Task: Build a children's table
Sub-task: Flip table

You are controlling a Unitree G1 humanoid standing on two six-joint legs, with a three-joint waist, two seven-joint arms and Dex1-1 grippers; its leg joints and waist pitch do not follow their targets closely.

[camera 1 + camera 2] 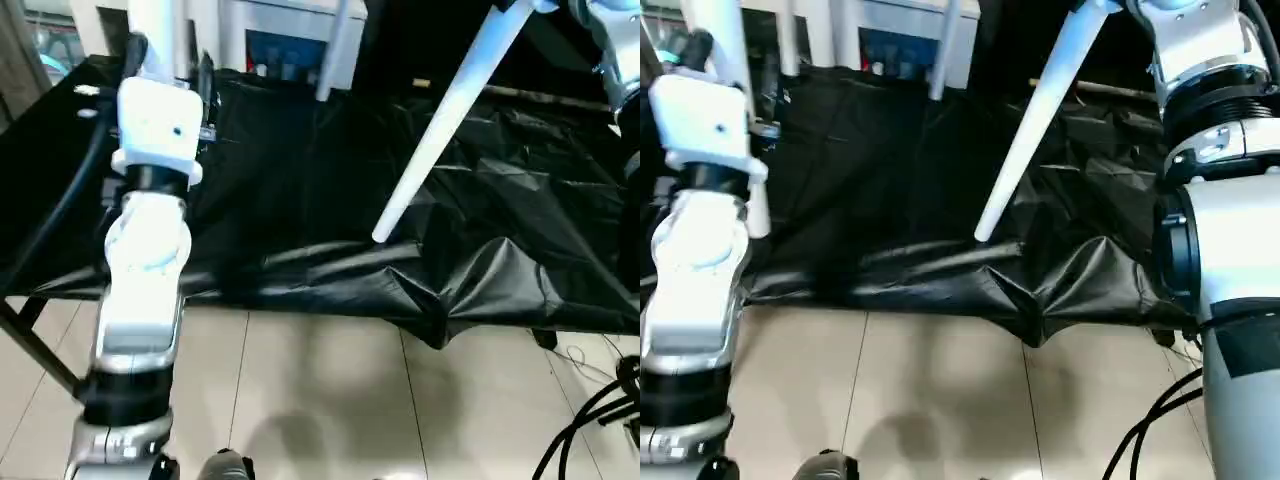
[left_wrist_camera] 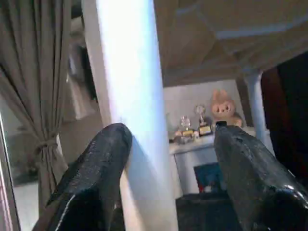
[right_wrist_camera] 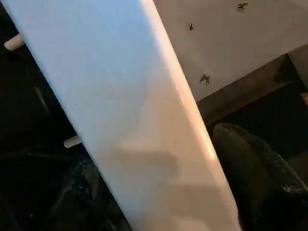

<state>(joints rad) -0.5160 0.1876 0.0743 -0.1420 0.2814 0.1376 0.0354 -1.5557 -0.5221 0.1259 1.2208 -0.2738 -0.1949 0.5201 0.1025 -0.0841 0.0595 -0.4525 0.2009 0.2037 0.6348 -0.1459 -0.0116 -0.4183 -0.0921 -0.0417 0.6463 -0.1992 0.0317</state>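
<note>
Right gripper (image 3: 192,192) looks clamped on slanted leg (image 1: 440,125), free end low over sheeting (image 1: 300,200); left gripper (image 2: 168,159) spread wide, one finger touching upright leg (image 2: 130,96).

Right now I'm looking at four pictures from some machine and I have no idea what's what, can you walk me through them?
It is a humanoid robot with two silver-and-white arms, putting together a children's table. The two wide pictures come from cameras in its head, looking down past its arms at a big table covered in black sheeting. The left arm rises on the left side. On the right, a long white leg slants down from the right arm, its free end just over the sheeting. The two close pictures come from wrist cameras. In the right one, the leg lies against a black finger of the right end effector, which seems to hold it. In the left one, the left end effector stands open, with an upright white leg between its fingers.
</note>
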